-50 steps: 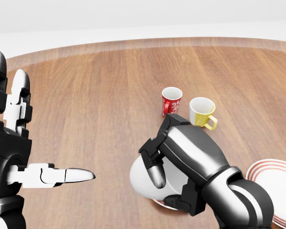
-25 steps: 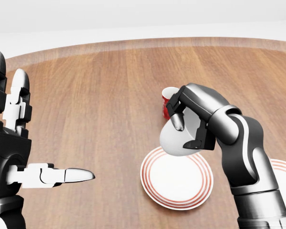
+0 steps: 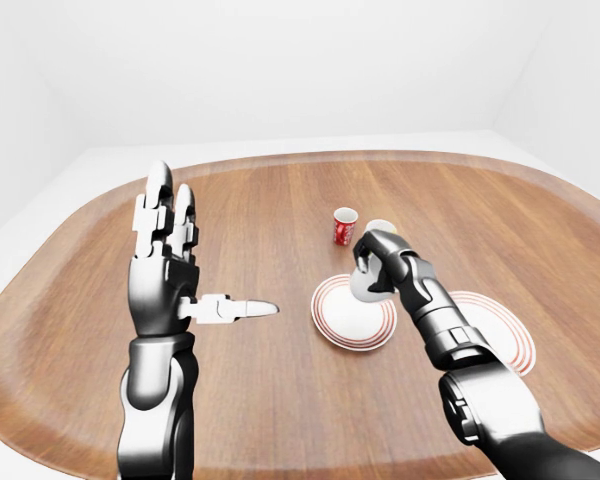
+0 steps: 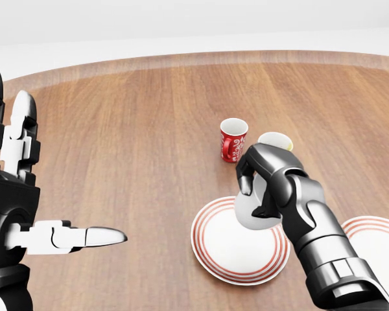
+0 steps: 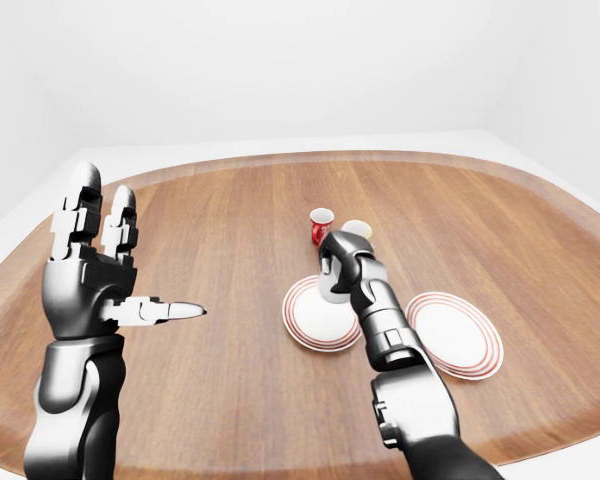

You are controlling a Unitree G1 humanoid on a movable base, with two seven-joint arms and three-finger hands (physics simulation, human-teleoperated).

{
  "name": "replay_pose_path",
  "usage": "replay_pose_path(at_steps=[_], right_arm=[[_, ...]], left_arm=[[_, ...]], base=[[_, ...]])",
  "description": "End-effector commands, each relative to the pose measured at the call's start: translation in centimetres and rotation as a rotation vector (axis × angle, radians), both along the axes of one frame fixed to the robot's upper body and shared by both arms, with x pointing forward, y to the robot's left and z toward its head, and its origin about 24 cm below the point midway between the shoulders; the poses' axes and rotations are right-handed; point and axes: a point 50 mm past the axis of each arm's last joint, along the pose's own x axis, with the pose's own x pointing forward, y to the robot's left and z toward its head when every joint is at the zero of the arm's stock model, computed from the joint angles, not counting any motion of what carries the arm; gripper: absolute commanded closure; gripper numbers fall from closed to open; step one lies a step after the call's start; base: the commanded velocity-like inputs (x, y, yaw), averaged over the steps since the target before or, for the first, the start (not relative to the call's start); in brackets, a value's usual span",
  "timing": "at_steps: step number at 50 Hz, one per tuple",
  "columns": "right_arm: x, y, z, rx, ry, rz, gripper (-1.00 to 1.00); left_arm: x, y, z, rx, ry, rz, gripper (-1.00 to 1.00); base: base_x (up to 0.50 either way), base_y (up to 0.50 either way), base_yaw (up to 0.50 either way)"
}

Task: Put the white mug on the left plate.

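Wooden table [image 4: 129, 129] filling my head view, left plate [image 4: 227, 256] lower centre, my left hand [image 4: 19, 214] raised at left edge with fingers spread and holding nothing, my right hand [image 4: 262, 184] wrapped around white mug [image 4: 249, 210] at plate's upper right rim, red mug [image 4: 233, 138] above.

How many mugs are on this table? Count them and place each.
3. The small red patterned mug stands above the plates in the head view; the yellow-handled cream mug is beside it, partly hidden; the plain white mug is in the right hand over the left red-ringed plate.
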Motion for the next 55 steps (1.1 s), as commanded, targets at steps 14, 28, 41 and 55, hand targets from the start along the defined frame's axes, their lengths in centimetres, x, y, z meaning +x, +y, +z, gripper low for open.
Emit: replay_pose_path(at_steps=[14,28,41,55], right_arm=[[0.2,5.6,-1.6,-0.172,0.046,0.213,1.00],[-0.3,5.4,-3.3,-0.312,0.107,0.275,1.00],[-0.3,5.9,-3.1,-0.385,0.117,0.324,1.00],[-0.4,5.9,-3.5,-0.364,0.112,0.306,1.00]], left_arm=[[0.0,-0.1,-0.1,-0.001,0.004,-0.003,-1.00],[0.0,-0.1,-0.4,-0.001,0.017,-0.005,-1.00],[0.0,-0.2,-0.4,-0.001,0.020,-0.006,-1.00],[0.0,-0.2,-0.5,-0.001,0.022,-0.007,-1.00]], base=[[0.00,0.00,0.00],[0.00,0.00,0.00],[0.00,0.00,0.00],[0.00,0.00,0.00]])
